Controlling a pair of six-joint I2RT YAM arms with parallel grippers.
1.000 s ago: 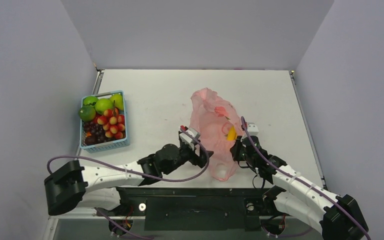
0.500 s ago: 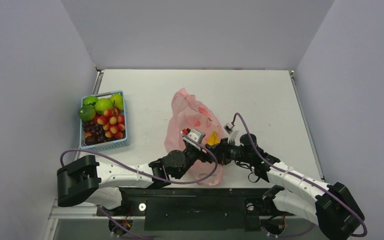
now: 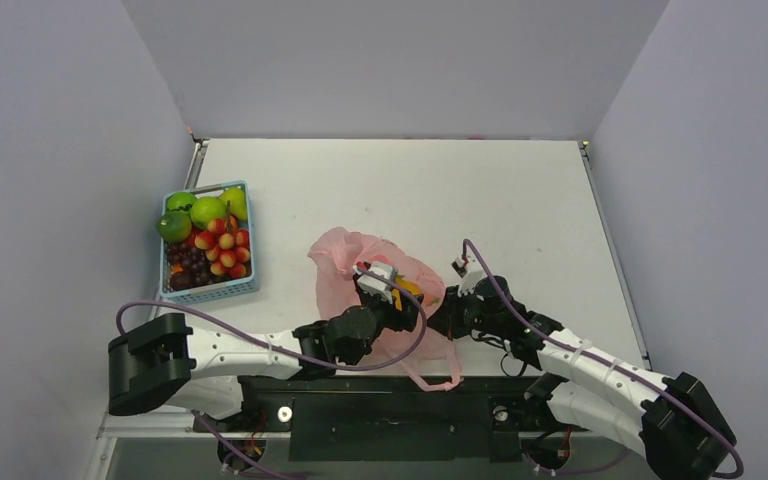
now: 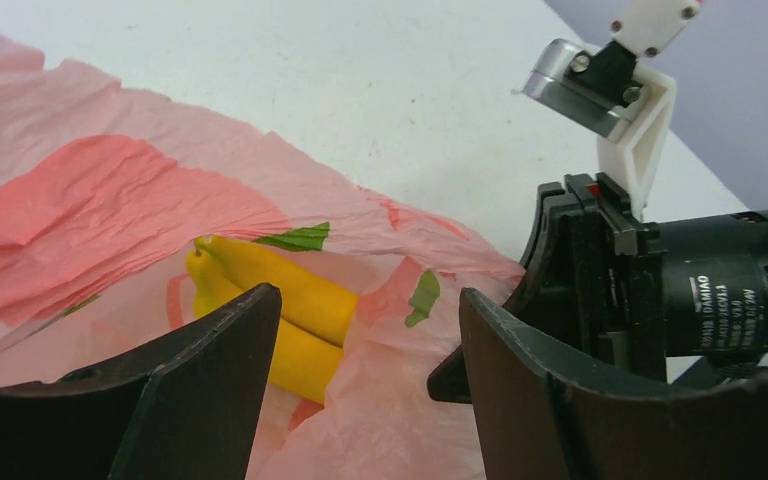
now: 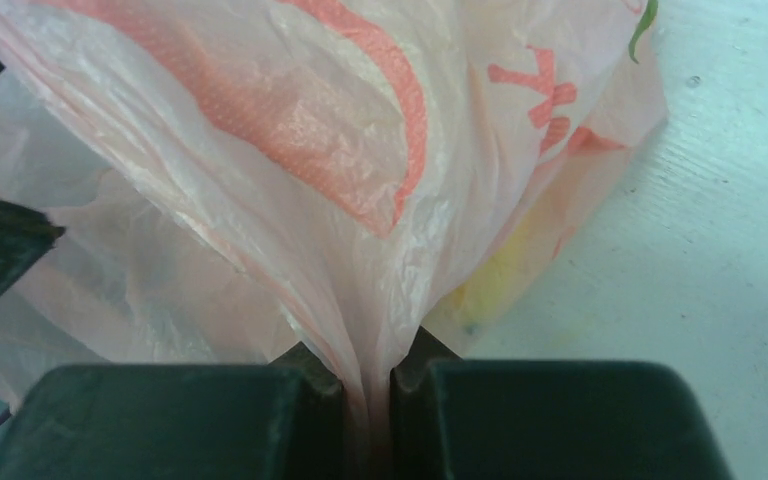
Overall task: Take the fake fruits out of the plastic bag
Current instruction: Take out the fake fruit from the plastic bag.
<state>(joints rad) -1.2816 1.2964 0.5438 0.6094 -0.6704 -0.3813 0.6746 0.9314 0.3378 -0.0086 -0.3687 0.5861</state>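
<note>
**Bag pinched at the near edge, bananas showing inside**

A white table (image 3: 520,190) fills a pale grey, three-walled booth. Both arms lie low along the near edge and reach inward toward each other from their elbows near the corners.

The left arm stretches rightward with its wrist over the bag. The left gripper (image 4: 365,320) has its jaws well apart, straddling the crumpled film. The right arm reaches leftward, and the right gripper (image 5: 367,375) is clamped tight on a gathered fold of the plastic bag (image 3: 345,265).

The pink bag sits slumped between the two grippers at the near middle of the table, and one handle loop trails toward the front edge. The yellow bananas (image 4: 290,310) lie inside it, partly behind the left finger.

At the left edge, well apart from the bag, a light-blue basket (image 3: 210,290) holds green apples (image 3: 207,210), a red-yellow cluster (image 3: 222,250) and dark grapes (image 3: 185,268).

Beyond the bag, the far half and right side of the table show bare white up to the walls.
</note>
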